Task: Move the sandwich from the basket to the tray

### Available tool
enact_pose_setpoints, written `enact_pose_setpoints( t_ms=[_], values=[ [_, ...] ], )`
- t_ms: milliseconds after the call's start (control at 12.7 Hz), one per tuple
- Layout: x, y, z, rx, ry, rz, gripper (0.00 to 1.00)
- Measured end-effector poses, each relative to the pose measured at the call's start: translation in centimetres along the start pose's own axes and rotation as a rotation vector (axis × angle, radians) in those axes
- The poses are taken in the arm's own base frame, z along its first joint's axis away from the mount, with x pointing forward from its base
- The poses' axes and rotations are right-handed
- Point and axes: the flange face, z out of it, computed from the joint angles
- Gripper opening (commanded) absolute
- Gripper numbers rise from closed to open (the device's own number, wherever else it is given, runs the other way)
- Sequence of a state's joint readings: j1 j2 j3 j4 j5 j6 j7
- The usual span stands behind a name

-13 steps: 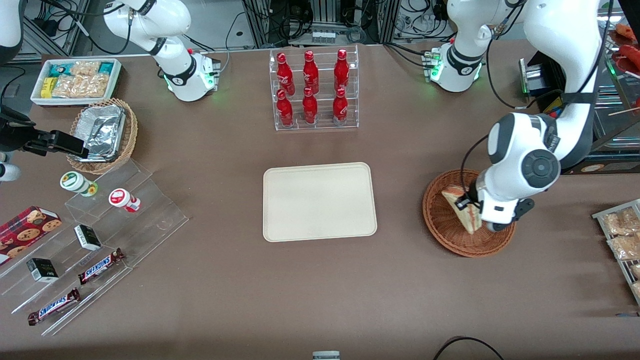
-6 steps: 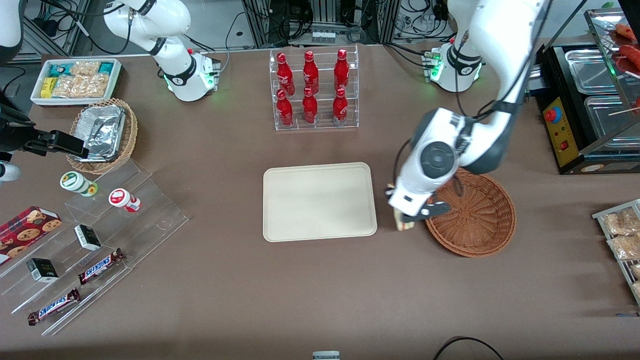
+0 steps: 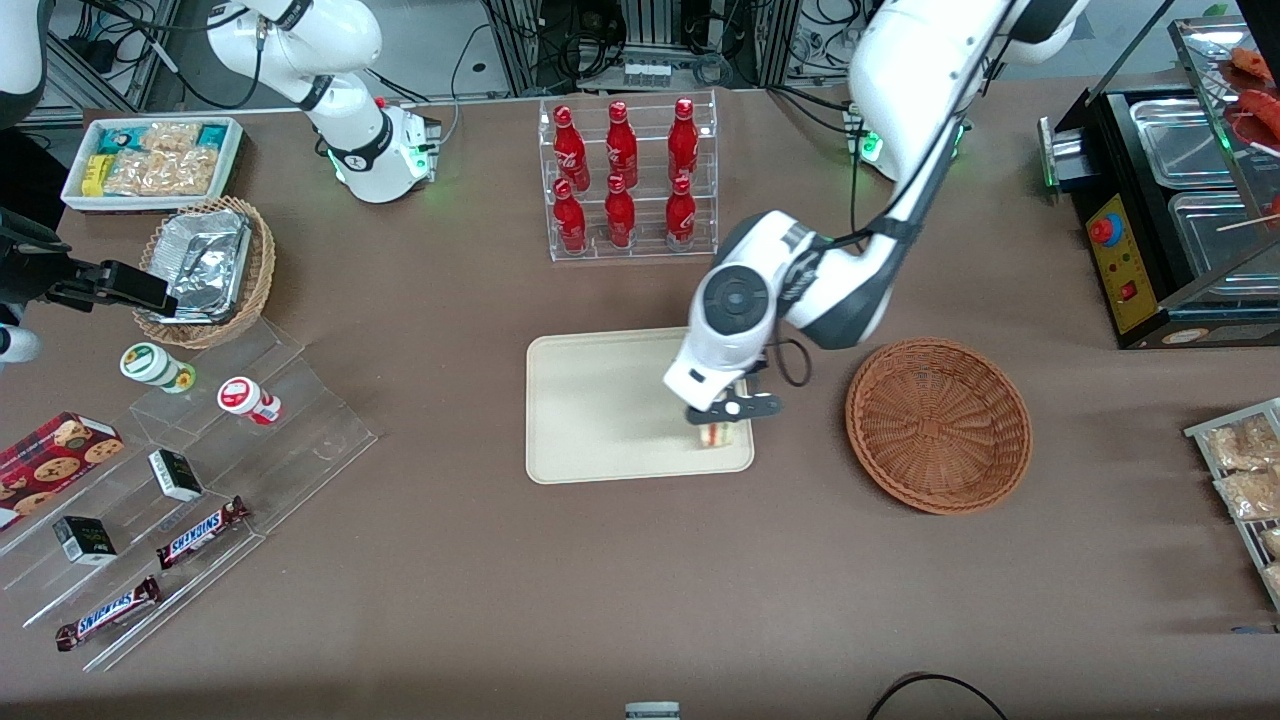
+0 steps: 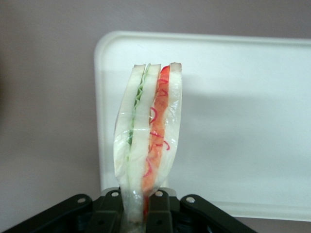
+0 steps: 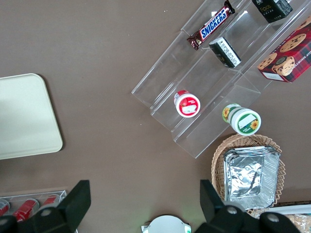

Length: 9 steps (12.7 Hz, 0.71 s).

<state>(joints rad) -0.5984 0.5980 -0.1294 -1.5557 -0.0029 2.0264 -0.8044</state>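
Can't see most of sandwich [image 3: 722, 434] from front, wrist blocks it; gripper [image 4: 138, 206] base cut off by edge in left wrist view.

**Count of items on the table**

One sandwich [image 3: 723, 434], held over the one cream tray [image 3: 600, 405] by the gripper [image 3: 727, 417], whose fingers are clamped on it; one reddish-brown basket [image 3: 938, 425]; six red bottles [image 3: 620, 175] in one clear rack [image 3: 628, 245]; two Snickers bars [image 3: 202, 531]; two small dark boxes [image 3: 175, 474]; two round lidded cups [image 3: 248, 399]; one cookie box [image 3: 50, 455]; one tan wicker basket [image 3: 262, 262] of foil trays; one white bin [image 3: 80, 198] of snack packets.
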Motion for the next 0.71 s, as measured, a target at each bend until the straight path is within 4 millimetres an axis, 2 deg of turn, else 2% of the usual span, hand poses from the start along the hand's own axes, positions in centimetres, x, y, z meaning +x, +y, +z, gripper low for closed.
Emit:
enact_pose_setpoints(
  t_ms=[316, 711],
  values=[
    [-2.1, 4.6, 1.6, -0.004, 0.004, 0.007, 0.0],
    [-2.3, 7.2, 3.3, -0.012, 0.003, -0.064, 0.0]
  ],
)
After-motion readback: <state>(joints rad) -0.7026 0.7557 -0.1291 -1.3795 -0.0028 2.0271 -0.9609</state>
